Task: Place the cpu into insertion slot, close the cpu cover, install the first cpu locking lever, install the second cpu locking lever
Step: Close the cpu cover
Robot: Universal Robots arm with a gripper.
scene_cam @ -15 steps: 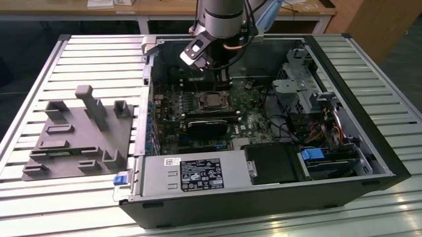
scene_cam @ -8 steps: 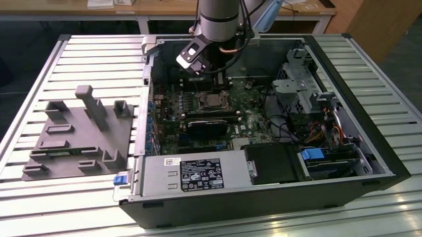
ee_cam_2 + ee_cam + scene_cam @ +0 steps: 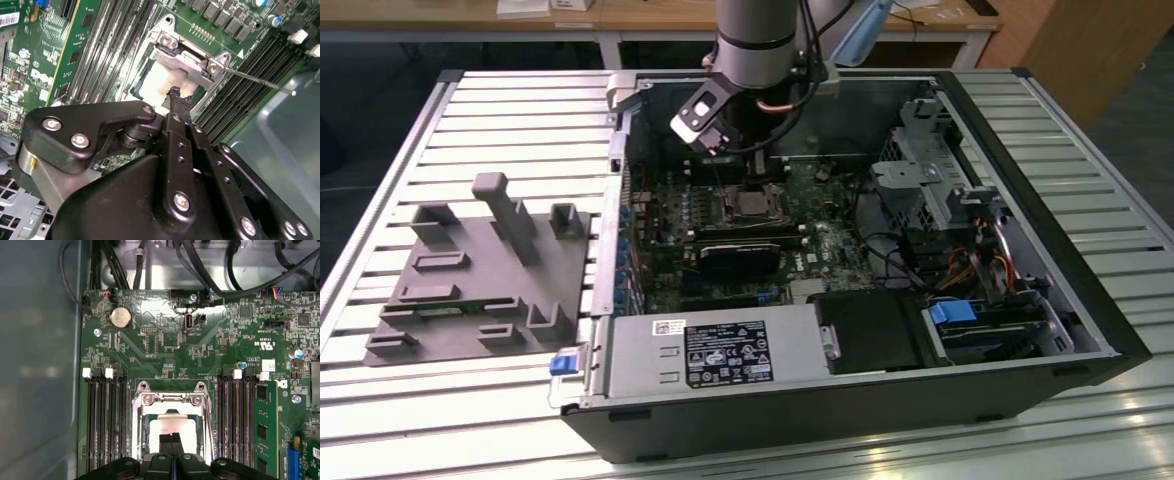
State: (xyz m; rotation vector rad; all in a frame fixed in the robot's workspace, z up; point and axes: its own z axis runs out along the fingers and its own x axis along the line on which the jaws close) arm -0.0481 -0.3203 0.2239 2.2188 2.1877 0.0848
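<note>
The gripper is hanging fingers-down over the slot, its two black fingers pressing flat against each other with nothing showing between them; in the second wrist view one fingertip is sitting over the cpu, though whether it is touching I cannot tell; the cpu is lying in the slot, its pale silver top showing through the cut-out of the cover; the cover is lying down over the slot, its screwed bar facing away from the fingers; a thin metal rod is running out from one screwed corner of the cover across the memory slots; black memory slots are flanking the cover on both sides, and a green card is standing in one of them; beyond the cover the green board is carrying a round coin cell, and black cables are looping past the board's edge; in the exterior view the arm is reaching down into the open case, which is lying on a slatted table; a grey fixture is resting on the table just beside the case, on the exterior view's left.
</note>
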